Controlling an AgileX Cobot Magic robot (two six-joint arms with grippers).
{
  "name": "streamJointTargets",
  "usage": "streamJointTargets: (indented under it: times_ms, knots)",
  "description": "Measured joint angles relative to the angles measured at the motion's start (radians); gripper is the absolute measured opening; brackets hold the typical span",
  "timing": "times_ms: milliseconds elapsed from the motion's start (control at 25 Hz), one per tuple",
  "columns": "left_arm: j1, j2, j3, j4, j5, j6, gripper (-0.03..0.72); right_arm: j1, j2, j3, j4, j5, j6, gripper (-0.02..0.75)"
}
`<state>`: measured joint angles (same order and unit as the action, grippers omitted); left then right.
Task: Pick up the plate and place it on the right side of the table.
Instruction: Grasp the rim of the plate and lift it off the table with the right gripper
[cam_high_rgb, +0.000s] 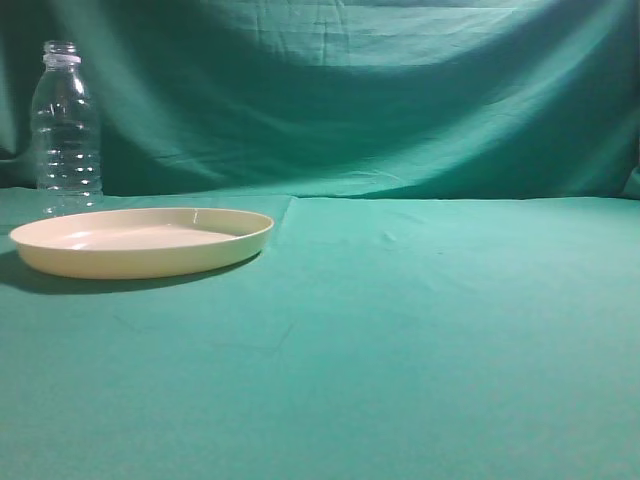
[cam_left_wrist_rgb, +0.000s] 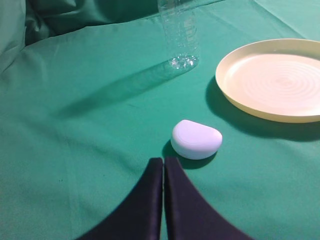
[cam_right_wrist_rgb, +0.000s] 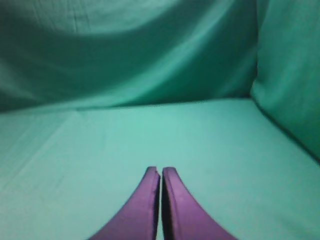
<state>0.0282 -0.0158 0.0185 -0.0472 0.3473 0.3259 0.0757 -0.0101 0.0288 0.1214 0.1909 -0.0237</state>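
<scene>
The cream-yellow plate (cam_high_rgb: 140, 240) lies flat on the teal-green table (cam_high_rgb: 420, 330) at the left of the exterior view. It also shows at the upper right of the left wrist view (cam_left_wrist_rgb: 280, 80). My left gripper (cam_left_wrist_rgb: 163, 162) is shut and empty, low over the cloth, well short of the plate and to its left. My right gripper (cam_right_wrist_rgb: 160, 171) is shut and empty over bare cloth, with no plate in its view. Neither gripper shows in the exterior view.
A clear ribbed plastic bottle (cam_high_rgb: 66, 130) stands behind the plate at the far left, also in the left wrist view (cam_left_wrist_rgb: 179, 32). A small white rounded object (cam_left_wrist_rgb: 196, 139) lies just ahead of my left fingertips. A draped green backdrop (cam_high_rgb: 350, 90) closes the rear.
</scene>
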Motion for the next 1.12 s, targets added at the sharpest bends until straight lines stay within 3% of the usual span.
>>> streamJointTargets:
  times_ms: [240,320,520,760,1120]
  knots:
    - [0.000,0.000,0.000,0.000,0.000,0.000,0.000,0.000,0.000,0.000,0.006,-0.349,0.006,0.000]
    - [0.000,0.000,0.000,0.000,0.000,0.000,0.000,0.000,0.000,-0.003,0.004,-0.385,0.008,0.000]
    - [0.000,0.000,0.000,0.000,0.000,0.000,0.000,0.000,0.060,-0.177,-0.002,-0.203,-0.006,0.000]
    - [0.000,0.000,0.000,0.000,0.000,0.000,0.000,0.000,0.363,-0.424,0.002,0.211,-0.079,0.000]
    - [0.000,0.000,0.000,0.000,0.000,0.000,0.000,0.066,0.757,-0.583,0.148,0.388,-0.223,0.000]
